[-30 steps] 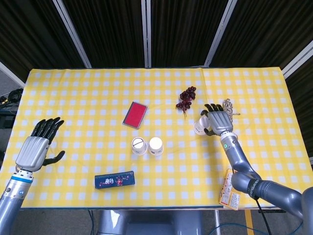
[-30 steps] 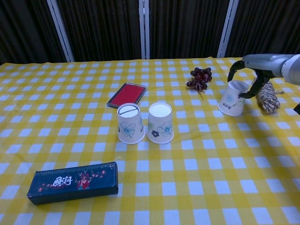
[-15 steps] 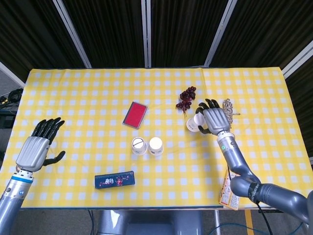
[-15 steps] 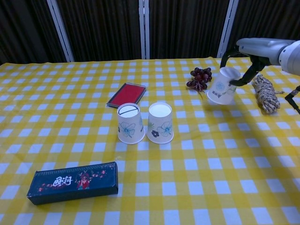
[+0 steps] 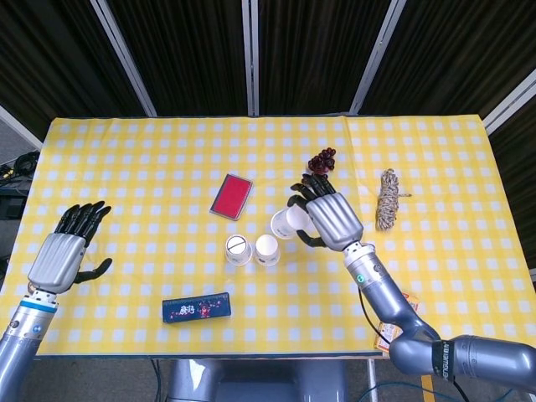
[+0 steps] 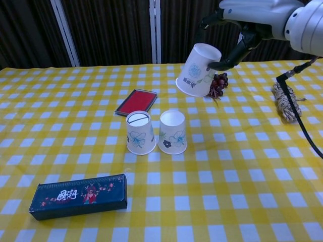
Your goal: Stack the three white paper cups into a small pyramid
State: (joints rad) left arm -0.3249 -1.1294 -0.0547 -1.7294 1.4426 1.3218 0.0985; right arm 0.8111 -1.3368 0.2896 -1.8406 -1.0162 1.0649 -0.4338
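Note:
Two white paper cups with flower prints stand upside down and side by side mid-table, the left cup (image 5: 238,249) (image 6: 140,132) and the right cup (image 5: 267,249) (image 6: 172,131). My right hand (image 5: 327,220) (image 6: 246,12) holds the third cup (image 5: 286,224) (image 6: 198,70) tilted in the air, above and to the right of the pair. My left hand (image 5: 65,249) hovers open near the table's left front edge, holding nothing; the chest view does not show it.
A red card case (image 5: 231,197) (image 6: 136,101) lies behind the cups. Dark grapes (image 5: 321,160) (image 6: 217,83) sit behind the held cup. A rope bundle (image 5: 386,199) (image 6: 285,102) lies at right, a dark blue pencil box (image 5: 197,307) (image 6: 78,195) at front left, a snack packet (image 5: 396,325) at the front right edge.
My right hand lifted the third cup off the table and carried it left, from beside the rope toward the two standing cups. The left hand stayed put.

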